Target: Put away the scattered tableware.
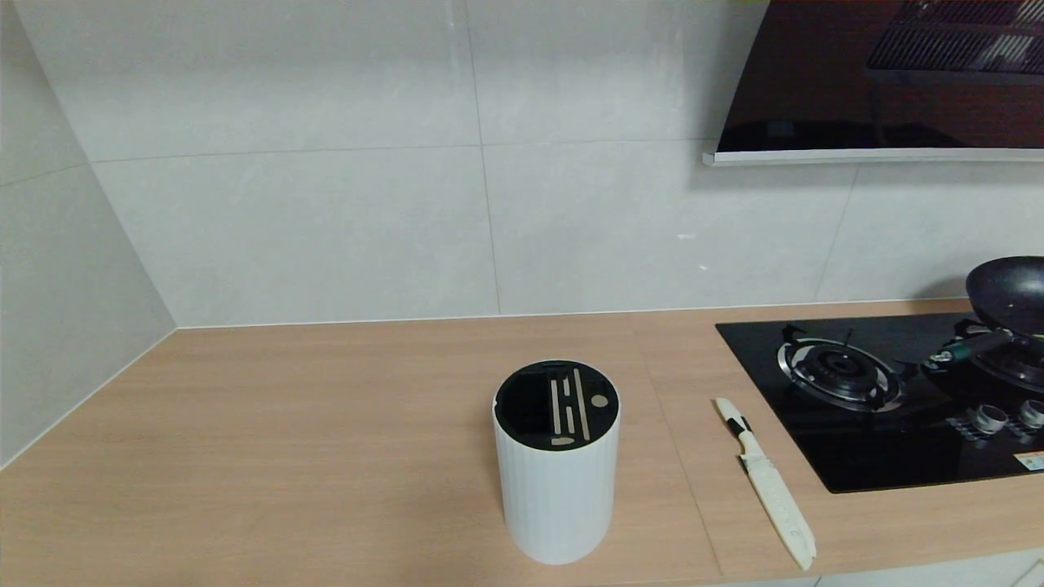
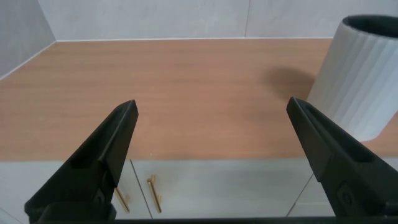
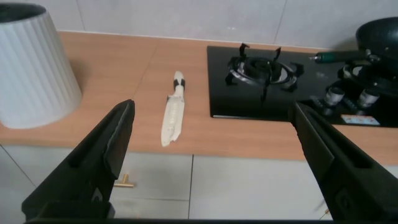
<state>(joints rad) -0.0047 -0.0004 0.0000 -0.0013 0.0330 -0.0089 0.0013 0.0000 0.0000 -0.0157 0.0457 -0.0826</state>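
The light is bright and soft all over. The white holder (image 1: pixel 557 465) makes just a faint shadow on the worktop (image 1: pixel 326 424) beside it. To the right of the holder, the black stove (image 1: pixel 881 465) shines, and the dark hood (image 1: pixel 816 81) above gleams like a mirror and drops a grey shadow on the wall (image 1: pixel 775 228).

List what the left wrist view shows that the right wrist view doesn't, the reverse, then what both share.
Left wrist, not right: the open left gripper and the corner side wall. Right wrist, not left: the open right gripper, the knife, the stove and the black pan. Both: the white ribbed holder and the wooden counter.
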